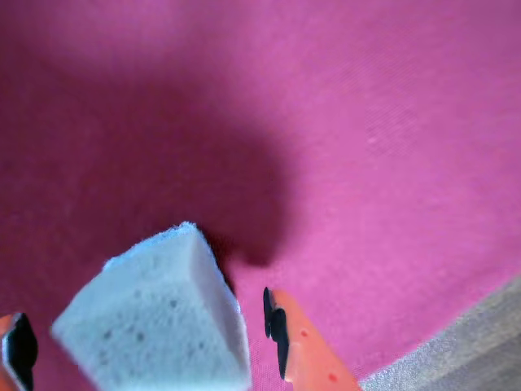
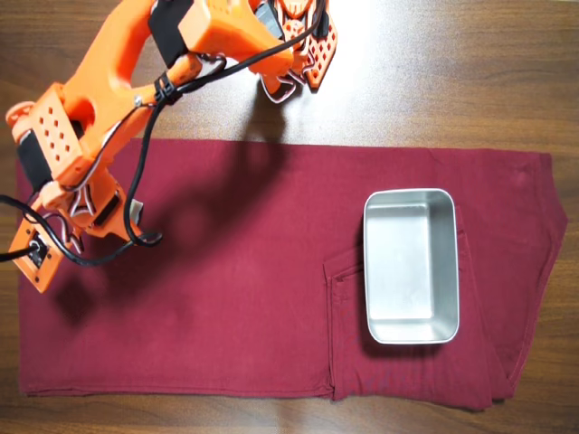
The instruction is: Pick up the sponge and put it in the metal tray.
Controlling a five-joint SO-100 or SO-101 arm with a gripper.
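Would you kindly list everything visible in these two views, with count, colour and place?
Pale grey-beige porous sponge block: one, between the pincer fingers in the wrist view; hidden under the arm in the overhead view.
Shiny silver rectangular metal tray: one, empty, on the cloth, right of centre in the overhead view.
Dark red cloth: one, spread over the table.
Brown wooden table: one, under everything.
Orange robot arm: one, upper left in the overhead view.
Pincer: one, orange with black pads, lifted above the cloth.
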